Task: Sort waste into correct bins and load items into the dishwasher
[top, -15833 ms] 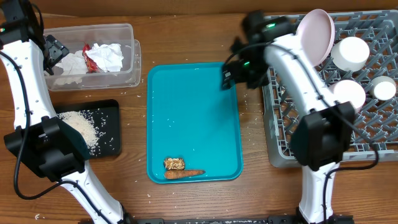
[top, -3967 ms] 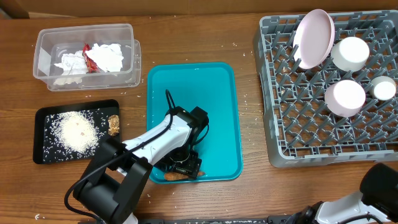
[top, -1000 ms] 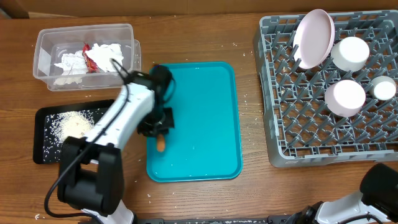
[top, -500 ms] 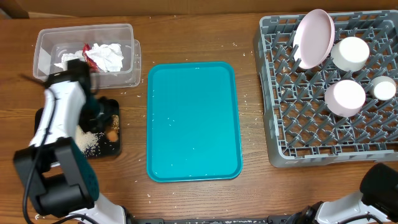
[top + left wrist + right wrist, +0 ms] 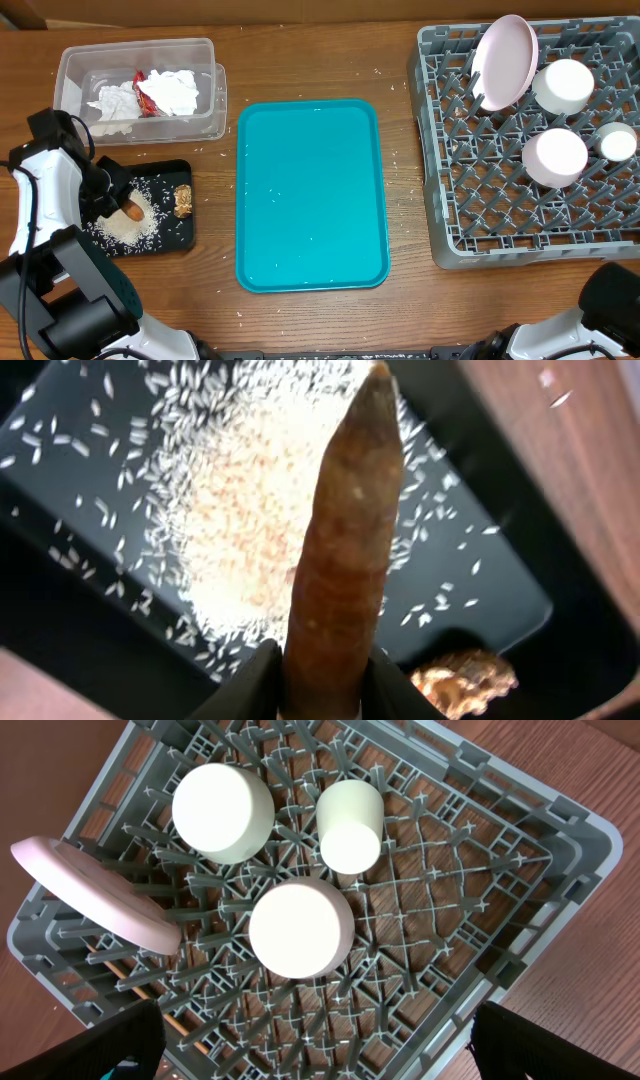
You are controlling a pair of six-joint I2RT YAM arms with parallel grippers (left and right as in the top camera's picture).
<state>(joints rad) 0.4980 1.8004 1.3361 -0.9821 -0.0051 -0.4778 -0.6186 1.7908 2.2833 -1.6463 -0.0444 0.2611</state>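
Gripping carrot (image 5: 340,540) in left jaws clamped on its thick end | tip over rice (image 5: 240,510) on black tray (image 5: 175,236) | right jaws wide apart, empty, above dish rack (image 5: 450,920)

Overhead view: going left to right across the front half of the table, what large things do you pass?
black tray → teal tray → dish rack
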